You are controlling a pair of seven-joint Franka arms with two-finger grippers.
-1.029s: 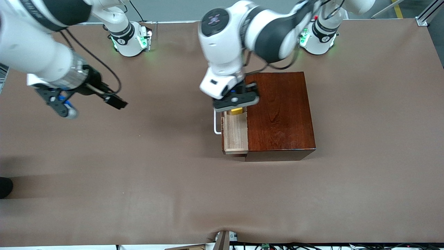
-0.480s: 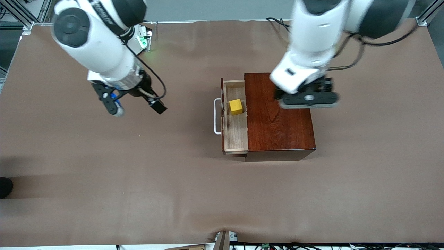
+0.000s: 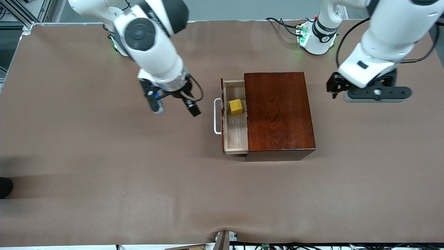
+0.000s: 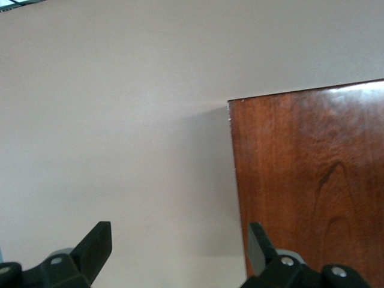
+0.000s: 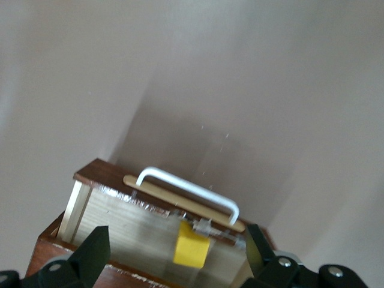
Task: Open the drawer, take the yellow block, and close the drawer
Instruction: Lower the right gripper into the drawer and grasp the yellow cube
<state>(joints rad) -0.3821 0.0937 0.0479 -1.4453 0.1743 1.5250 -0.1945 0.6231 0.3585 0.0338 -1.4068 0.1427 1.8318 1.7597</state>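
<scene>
The drawer (image 3: pixel 236 137) of the dark reddish-brown box (image 3: pixel 279 111) stands pulled out, showing its pale wood floor and its white handle (image 3: pixel 216 118). The yellow block (image 3: pixel 236 106) rests in the drawer, at the end farther from the front camera. My right gripper (image 3: pixel 175 110) hangs open and empty over the table, beside the handle toward the right arm's end. In the right wrist view the yellow block (image 5: pixel 192 246) and the handle (image 5: pixel 189 189) show between the open fingers of my right gripper (image 5: pixel 177 237). My left gripper (image 3: pixel 376 94) hovers open over the table beside the box (image 4: pixel 312 180), toward the left arm's end; the left wrist view shows my left gripper (image 4: pixel 180 231) empty.
The brown table (image 3: pixel 104 173) spreads wide around the box. Both arm bases (image 3: pixel 315 38) stand along the edge farthest from the front camera. Cables and a small fixture (image 3: pixel 225 239) lie at the nearest edge.
The left gripper has left the drawer and swung across the box to the table at the left arm's end. The right gripper has come close to the handle. The block stayed put.
</scene>
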